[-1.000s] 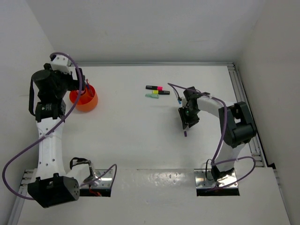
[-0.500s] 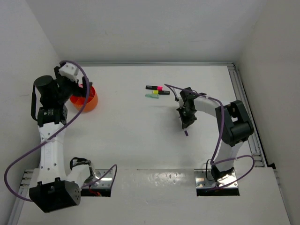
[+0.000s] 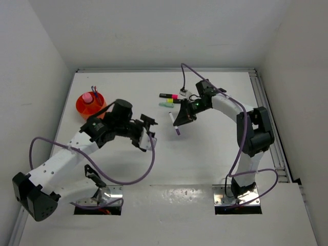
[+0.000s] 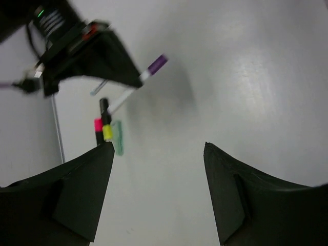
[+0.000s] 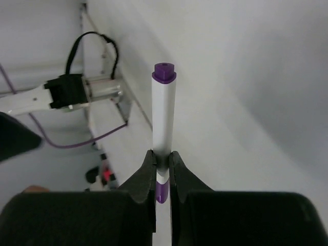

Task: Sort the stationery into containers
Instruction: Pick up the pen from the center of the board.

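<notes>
My right gripper is shut on a white pen with purple ends, held above the table's middle; the pen also shows in the right wrist view and in the left wrist view. My left gripper is open and empty, left of the pen and apart from it. Two black highlighters with pink and yellow ends and a green one lie on the table behind the right gripper; they also show in the left wrist view. The orange bowl at far left holds a pink item and thin pens.
White walls enclose the table on the left, back and right. A metal rail runs along the right edge. Purple cables trail from both arms. The arm bases sit at the near edge.
My left arm has swung from the orange bowl toward the table's middle, its gripper open. My right gripper has carried the white pen up and to the left.
</notes>
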{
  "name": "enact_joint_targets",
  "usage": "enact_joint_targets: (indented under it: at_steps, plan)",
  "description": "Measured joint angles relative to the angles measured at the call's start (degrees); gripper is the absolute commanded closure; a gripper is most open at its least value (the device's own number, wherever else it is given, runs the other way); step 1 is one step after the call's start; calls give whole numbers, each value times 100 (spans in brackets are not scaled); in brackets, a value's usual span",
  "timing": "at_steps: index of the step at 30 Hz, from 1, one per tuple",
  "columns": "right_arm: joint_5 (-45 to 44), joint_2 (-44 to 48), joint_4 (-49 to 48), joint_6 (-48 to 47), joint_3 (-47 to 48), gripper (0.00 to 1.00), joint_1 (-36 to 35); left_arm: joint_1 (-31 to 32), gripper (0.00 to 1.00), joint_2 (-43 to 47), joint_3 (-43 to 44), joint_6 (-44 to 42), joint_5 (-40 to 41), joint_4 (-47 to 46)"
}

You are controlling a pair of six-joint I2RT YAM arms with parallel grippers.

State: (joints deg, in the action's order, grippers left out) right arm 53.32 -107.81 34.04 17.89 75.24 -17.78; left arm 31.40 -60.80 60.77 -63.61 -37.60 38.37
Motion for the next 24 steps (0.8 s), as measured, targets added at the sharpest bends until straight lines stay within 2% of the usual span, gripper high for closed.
enact_joint_targets:
  at_steps: [3, 8, 15, 24]
  plan:
    - [428, -81, -107, 374, -35, 100, -140, 844, 26, -79, -247, -481, 348, 22]
    - [874, -179, -291, 960, -205, 100, -302, 1491, 27, -343, -752, -822, 887, -741]
    - [1196, -186, -837, 1825, -761, 100, -391, 1687, 32, -658, -922, -1071, 1174, -1493]
    - [1429, -186, -1161, 2269, -813, 100, -723, 1707, 39, -881, -922, -1200, 1091, -1895]
